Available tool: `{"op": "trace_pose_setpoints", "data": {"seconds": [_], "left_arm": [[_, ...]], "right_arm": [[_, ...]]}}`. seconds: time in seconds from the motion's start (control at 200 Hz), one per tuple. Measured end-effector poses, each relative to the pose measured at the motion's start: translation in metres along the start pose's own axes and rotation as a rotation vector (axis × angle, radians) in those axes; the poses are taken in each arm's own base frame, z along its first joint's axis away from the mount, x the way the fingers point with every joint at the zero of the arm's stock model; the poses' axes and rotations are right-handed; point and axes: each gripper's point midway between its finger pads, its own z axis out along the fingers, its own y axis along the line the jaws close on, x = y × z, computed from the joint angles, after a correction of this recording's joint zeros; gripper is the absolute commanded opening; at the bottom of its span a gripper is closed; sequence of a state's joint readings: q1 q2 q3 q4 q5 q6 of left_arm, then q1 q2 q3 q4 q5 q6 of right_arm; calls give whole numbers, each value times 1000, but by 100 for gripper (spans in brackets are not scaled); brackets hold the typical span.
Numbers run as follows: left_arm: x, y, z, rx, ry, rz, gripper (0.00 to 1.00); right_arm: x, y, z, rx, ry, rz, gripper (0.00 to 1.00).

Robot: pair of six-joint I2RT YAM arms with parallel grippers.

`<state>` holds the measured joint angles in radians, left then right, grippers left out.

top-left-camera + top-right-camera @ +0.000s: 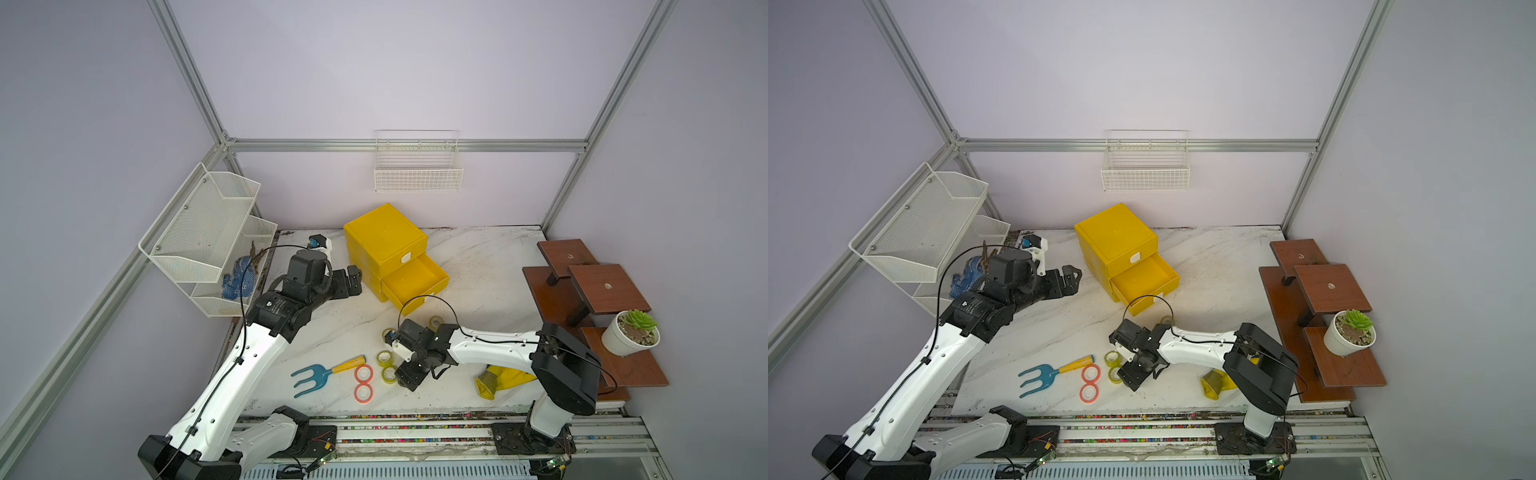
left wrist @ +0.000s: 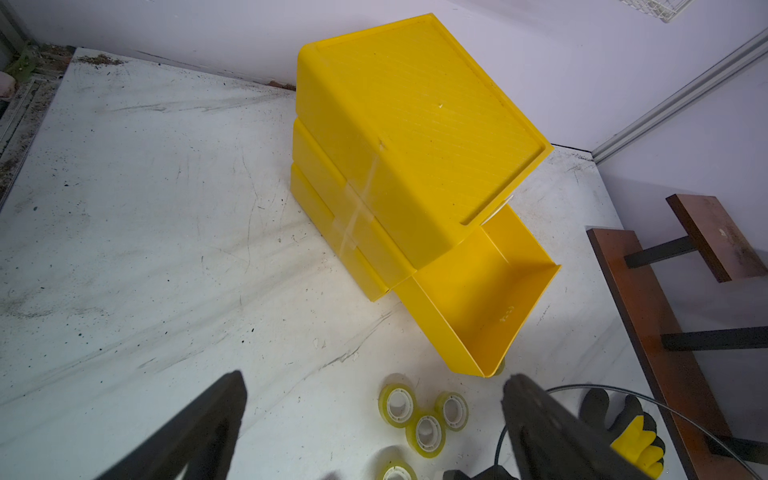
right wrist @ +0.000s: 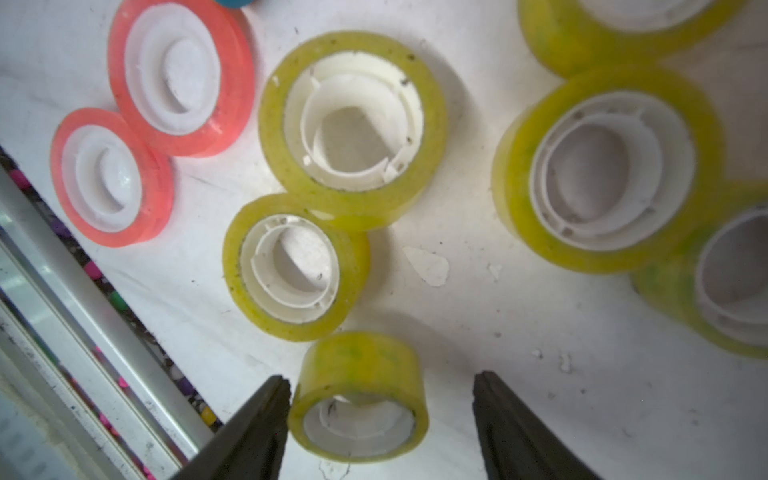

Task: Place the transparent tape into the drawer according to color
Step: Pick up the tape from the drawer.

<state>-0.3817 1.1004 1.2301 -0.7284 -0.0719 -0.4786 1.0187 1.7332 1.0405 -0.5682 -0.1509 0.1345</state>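
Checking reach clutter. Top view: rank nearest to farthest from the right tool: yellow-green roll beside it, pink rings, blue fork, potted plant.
1. Yellow-green roll, right beside the right tool.
2. Pink rings, next over toward the robot's left.
3. Blue fork, beyond the rings.
4. Potted plant, far right, on the wooden shelf.

Bare marble (image 1: 478, 266) right of the open drawer (image 1: 415, 279) — free to pass. Tight up front among yellow-green rolls (image 1: 384, 358), pink rings (image 1: 363, 373), rake (image 1: 316, 374).
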Motion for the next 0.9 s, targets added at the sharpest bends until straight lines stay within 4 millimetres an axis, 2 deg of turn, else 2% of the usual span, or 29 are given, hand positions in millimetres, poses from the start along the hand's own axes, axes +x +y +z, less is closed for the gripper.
{"op": "trace_pose_setpoints", "data": {"seconds": [0.17, 0.34, 0.385, 0.465, 0.52, 0.665, 0.81, 0.895], "left_arm": [[2, 1, 1, -4, 3, 0, 100], [14, 6, 8, -19, 35, 3, 100], [16, 7, 9, -21, 40, 3, 100], [19, 8, 11, -24, 47, 3, 100], [19, 8, 11, -24, 48, 3, 100], [19, 8, 11, -22, 48, 3, 100], [19, 8, 11, -22, 48, 3, 100], [19, 8, 11, -21, 48, 3, 100]], "right_arm": [[0, 4, 5, -9, 10, -18, 41], [-2, 9, 4, -35, 1, -23, 37], [-3, 10, 4, -35, -2, -23, 42], [-4, 10, 2, -34, -7, -18, 74], [-5, 9, 0, -28, -13, -20, 82], [-8, 6, -4, -1, -17, -26, 89], [-6, 6, -4, 33, -9, -42, 89], [-5, 9, -2, 58, -2, -63, 85]]}}
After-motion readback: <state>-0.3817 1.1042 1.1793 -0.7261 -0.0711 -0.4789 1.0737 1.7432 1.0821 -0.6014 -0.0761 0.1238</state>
